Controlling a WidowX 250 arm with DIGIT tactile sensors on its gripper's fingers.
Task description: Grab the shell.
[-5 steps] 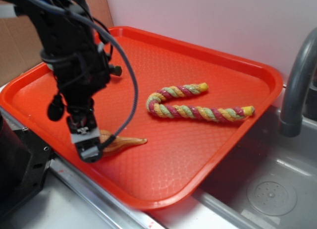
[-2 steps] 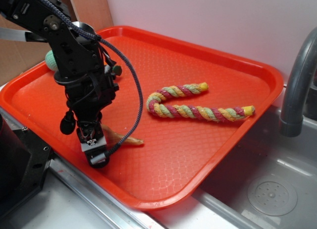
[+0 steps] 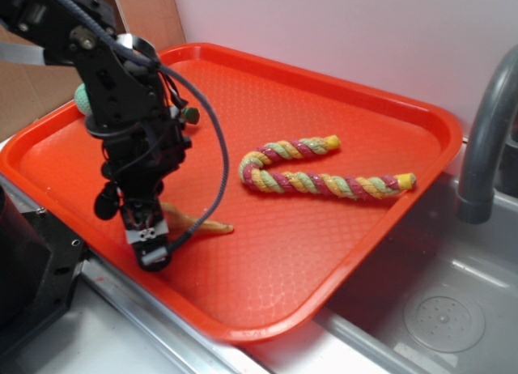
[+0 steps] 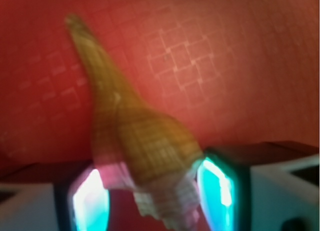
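The shell (image 3: pixel 201 223) lies near the front left edge of the orange tray (image 3: pixel 324 252), thin point aimed right. Its ribbed tan body (image 4: pixel 135 141) fills the gap between my two lit fingers in the blurred wrist view, with the broad whorled end between the pads and the point stretching away. My gripper (image 3: pixel 152 246) (image 4: pixel 152 193) reaches down over the shell's wide end and is shut on it, both pads against its sides. The arm hides the shell's broad end in the exterior view.
A twisted multicoloured rope (image 3: pixel 312 180) lies curled in the tray's middle. Part of a green ball (image 3: pixel 80 99) shows behind the arm at the back left. A grey faucet (image 3: pixel 486 139) and sink basin (image 3: pixel 445 317) are to the right, and a metal ledge runs along the front.
The arm has tilted and come lower over the shell's wide end, drifting slightly left. The fingers have come in on the shell, whose tip has shifted a little left.
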